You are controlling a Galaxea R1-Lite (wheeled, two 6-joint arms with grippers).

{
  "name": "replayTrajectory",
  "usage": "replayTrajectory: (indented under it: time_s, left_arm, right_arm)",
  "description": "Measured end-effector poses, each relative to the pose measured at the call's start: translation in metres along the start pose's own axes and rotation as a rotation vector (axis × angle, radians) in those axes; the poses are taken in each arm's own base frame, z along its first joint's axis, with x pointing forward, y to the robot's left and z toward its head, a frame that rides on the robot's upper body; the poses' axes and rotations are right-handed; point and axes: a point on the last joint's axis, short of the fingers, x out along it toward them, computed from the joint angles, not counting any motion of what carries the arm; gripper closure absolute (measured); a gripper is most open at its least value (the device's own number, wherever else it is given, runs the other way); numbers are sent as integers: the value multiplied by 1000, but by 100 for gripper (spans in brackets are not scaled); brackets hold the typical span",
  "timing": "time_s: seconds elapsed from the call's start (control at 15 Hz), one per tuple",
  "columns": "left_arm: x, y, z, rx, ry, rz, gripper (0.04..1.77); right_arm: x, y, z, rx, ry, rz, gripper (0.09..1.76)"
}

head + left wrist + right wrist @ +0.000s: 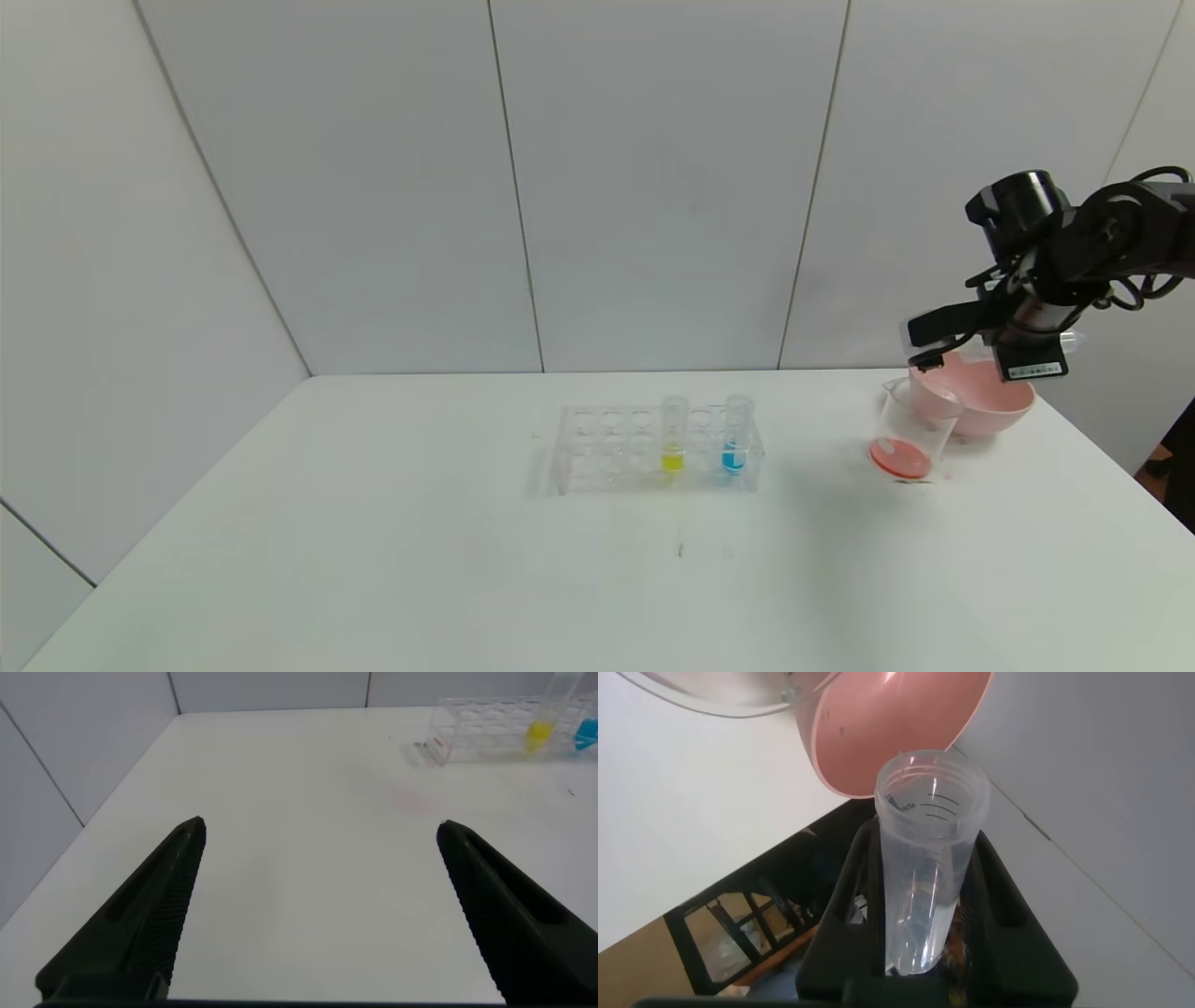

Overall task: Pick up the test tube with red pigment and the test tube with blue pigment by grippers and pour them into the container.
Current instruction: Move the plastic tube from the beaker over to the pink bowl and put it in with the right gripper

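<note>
Right gripper point(934, 347) tips emptied tube point(924, 859) over beaker point(915, 431)

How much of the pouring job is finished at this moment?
Red looks done: orange-red liquid lies in the beaker, and the tube gripped by the right tool, tipped above the beaker, looks empty. Blue is left: the blue tube stands in the rack beside the yellow tube. The left tool is open over bare table.
</note>
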Motion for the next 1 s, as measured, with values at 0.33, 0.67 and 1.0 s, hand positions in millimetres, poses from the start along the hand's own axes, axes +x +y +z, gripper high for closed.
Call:
replayTrajectory:
  time_s: [0.33, 0.67, 1.0]
  left_arm:
    - [0, 0, 0, 0, 0, 0, 5]
    - [0, 0, 0, 0, 0, 0, 5]
    - [0, 0, 0, 0, 0, 0, 5]
  right_arm:
    - [0, 0, -3, 27, -40, 9, 133]
    - [3, 3, -37, 249, -368, 101, 133]
    - [-16, 18, -89, 562, -677, 223, 133]
